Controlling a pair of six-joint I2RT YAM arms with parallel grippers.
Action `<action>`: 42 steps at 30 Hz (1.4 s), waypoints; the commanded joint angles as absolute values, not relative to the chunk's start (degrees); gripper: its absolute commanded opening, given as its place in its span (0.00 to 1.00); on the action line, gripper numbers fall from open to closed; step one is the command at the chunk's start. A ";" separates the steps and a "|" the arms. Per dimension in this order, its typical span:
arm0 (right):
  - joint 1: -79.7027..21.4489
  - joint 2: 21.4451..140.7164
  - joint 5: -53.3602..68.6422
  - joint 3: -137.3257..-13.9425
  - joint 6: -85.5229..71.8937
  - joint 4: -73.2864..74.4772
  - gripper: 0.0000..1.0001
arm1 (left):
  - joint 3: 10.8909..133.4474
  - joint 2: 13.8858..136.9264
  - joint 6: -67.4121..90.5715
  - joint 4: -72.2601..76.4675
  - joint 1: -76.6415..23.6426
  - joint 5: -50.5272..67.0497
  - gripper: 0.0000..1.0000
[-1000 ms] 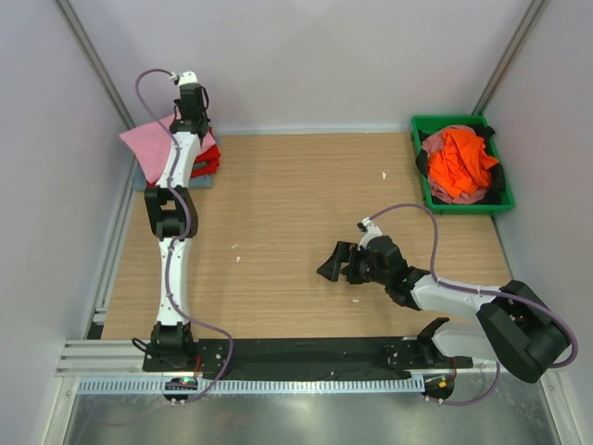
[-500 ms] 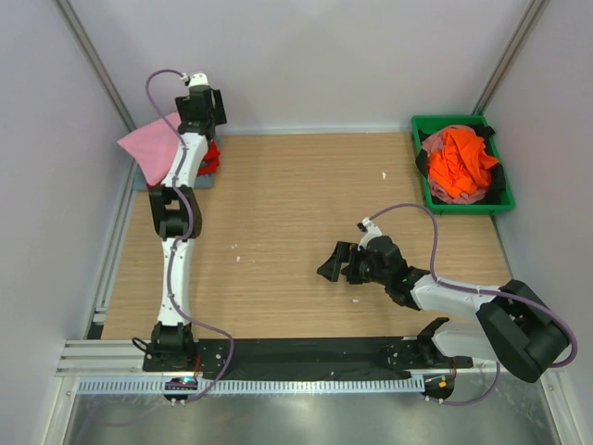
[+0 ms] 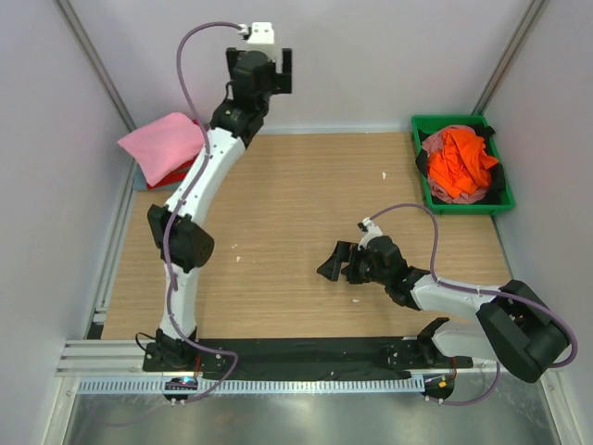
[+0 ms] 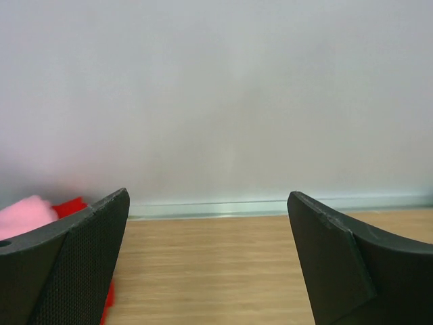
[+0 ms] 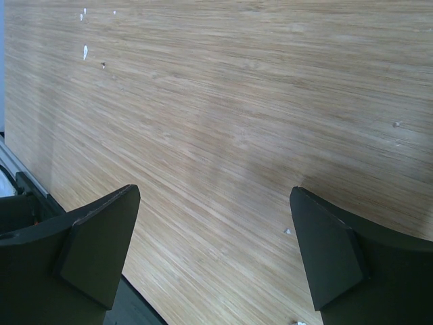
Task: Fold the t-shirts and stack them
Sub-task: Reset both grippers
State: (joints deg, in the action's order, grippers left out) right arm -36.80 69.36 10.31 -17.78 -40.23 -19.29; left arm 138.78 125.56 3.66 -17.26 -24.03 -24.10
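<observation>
A light pink t-shirt (image 3: 163, 144) lies folded on top of a bright red one (image 3: 170, 176) at the table's back left corner. An orange t-shirt (image 3: 459, 162) sits crumpled in the green bin (image 3: 463, 208). My left gripper (image 3: 264, 67) is raised near the back wall, to the right of the stack, open and holding nothing. In the left wrist view the left gripper (image 4: 208, 196) frames bare table, with the pink t-shirt (image 4: 24, 213) and the red t-shirt (image 4: 70, 205) at the left edge. My right gripper (image 3: 332, 262) hovers low over mid-table; in its own wrist view the right gripper (image 5: 215, 191) is open and holds nothing.
The bin at the back right also holds dark and pinkish cloth (image 3: 433, 144) under the orange shirt. Small white specks (image 3: 384, 174) dot the wooden table (image 3: 296, 185). Walls close in the back and both sides.
My left gripper opened and let go of the pink t-shirt on the stack, then rose and swung right toward the back wall. The right arm has not moved.
</observation>
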 commanded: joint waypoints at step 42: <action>-37.53 66.35 0.35 -19.51 -45.88 -12.66 1.00 | 42.09 28.91 15.29 -33.04 -54.76 -50.54 1.00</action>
State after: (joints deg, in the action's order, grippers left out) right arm -37.19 65.56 2.02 -17.50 -45.19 -12.49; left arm 39.99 26.50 14.57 -31.73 -54.81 -48.86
